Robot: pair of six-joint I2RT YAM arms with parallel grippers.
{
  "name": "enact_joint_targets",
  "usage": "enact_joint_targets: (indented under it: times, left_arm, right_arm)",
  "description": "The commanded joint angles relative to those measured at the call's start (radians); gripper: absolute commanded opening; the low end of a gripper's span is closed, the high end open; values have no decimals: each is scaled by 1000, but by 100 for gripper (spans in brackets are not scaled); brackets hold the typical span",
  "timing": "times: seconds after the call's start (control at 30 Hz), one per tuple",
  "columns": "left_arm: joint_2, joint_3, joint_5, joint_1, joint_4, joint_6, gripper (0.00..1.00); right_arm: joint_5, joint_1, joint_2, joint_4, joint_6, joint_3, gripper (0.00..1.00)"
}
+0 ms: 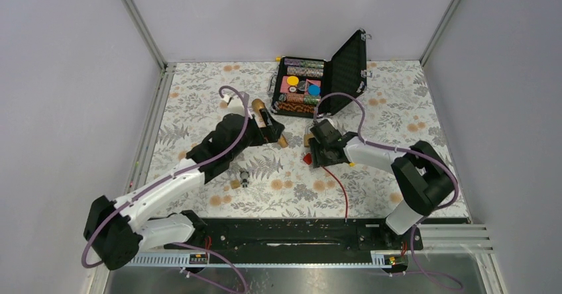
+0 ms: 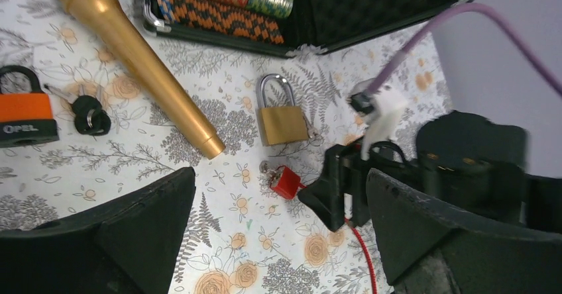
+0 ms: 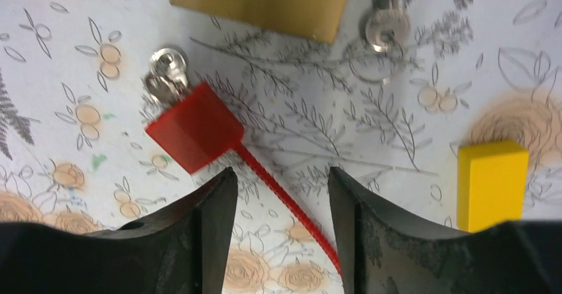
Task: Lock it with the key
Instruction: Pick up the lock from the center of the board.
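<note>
**Both end effectors open over the desk, brass padlock lying free**

The floral desk (image 1: 397,115) carries an open black case (image 1: 349,62) at its far side, lid raised to the right and rows of coloured chips in the tray.

The left end effector (image 2: 280,175) stands with its fingers (image 2: 132,234) spread wide and nothing between them. It hangs over the middle of the desk, above a gold microphone (image 2: 132,55) that lies slanted just near of the case.

The right end effector (image 3: 280,175) is also open, at a narrower gap, and holds nothing. A thin red strap (image 3: 291,208) runs along the desk between its 2 fingers.

The brass padlock (image 2: 281,123) lies flat near the desk's centre, near of the case and right of the microphone's narrow end, its shackle pointing far. It sits just far of the right end effector and apart from it.

An orange padlock (image 2: 25,112) lies left of the microphone.

A red tag (image 3: 195,127) at the strap's end rests just near of the brass padlock, with small silver pieces (image 3: 164,75) at its far corner.

A yellow block (image 3: 492,185) sits right of the right end effector.

A silver key (image 3: 383,26) on a ring lies just beside the brass padlock's right corner, not in the lock. Black-headed keys (image 2: 89,115) lie beside the orange padlock.
</note>
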Motion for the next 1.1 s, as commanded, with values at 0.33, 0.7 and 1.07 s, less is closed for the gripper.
enact_joint_targets:
  times: [0.33, 0.7, 1.07]
  left_arm:
    - [-226, -46, -74, 7, -79, 63, 99]
    - [-294, -39, -61, 9, -198, 33, 99]
    - [-341, -29, 157, 12, -185, -15, 99]
  right_arm:
    - [102, 83, 197, -156, -166, 143, 26]
    - [60, 130, -34, -146, -232, 134, 0]
    - [-182, 255, -476, -32, -377, 54, 0]
